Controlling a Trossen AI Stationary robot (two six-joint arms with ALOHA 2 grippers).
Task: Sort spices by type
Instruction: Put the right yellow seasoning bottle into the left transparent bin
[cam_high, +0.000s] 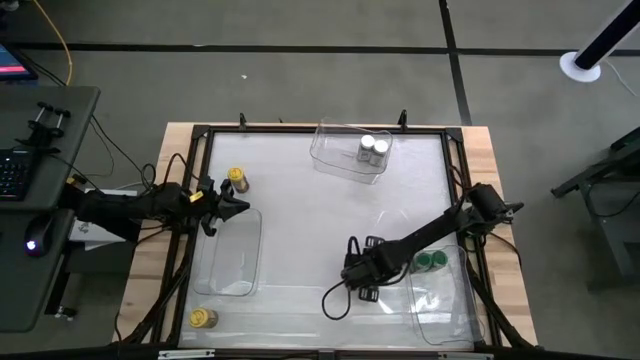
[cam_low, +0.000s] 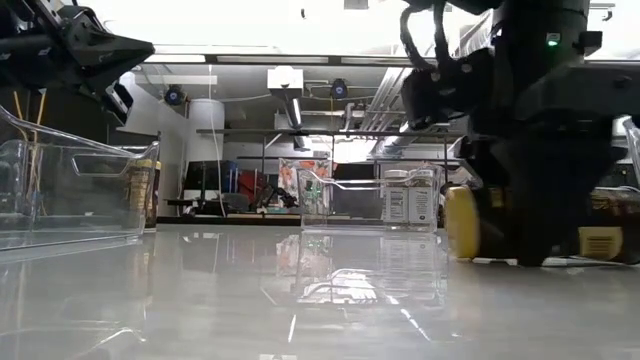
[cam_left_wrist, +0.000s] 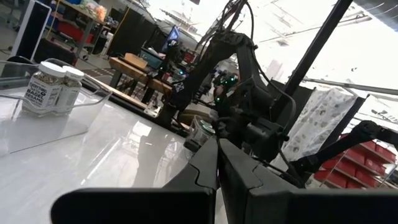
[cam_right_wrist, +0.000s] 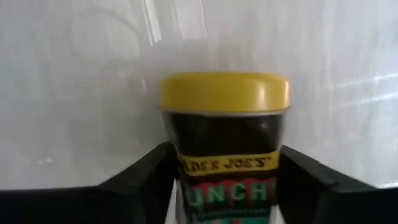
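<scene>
Overhead sight hides what the right wrist view shows plainly: the right pincer has its two fingers either side of a yellow-lidded jar, touching or nearly so; whether they grip it I cannot tell. In the low view that jar lies on its side on the worktop, long axis level, lid facing left. The right pincer sits front-centre, beside the bin with green-lidded jars. The left pincer hangs closed and empty near another yellow-lidded jar.
</scene>
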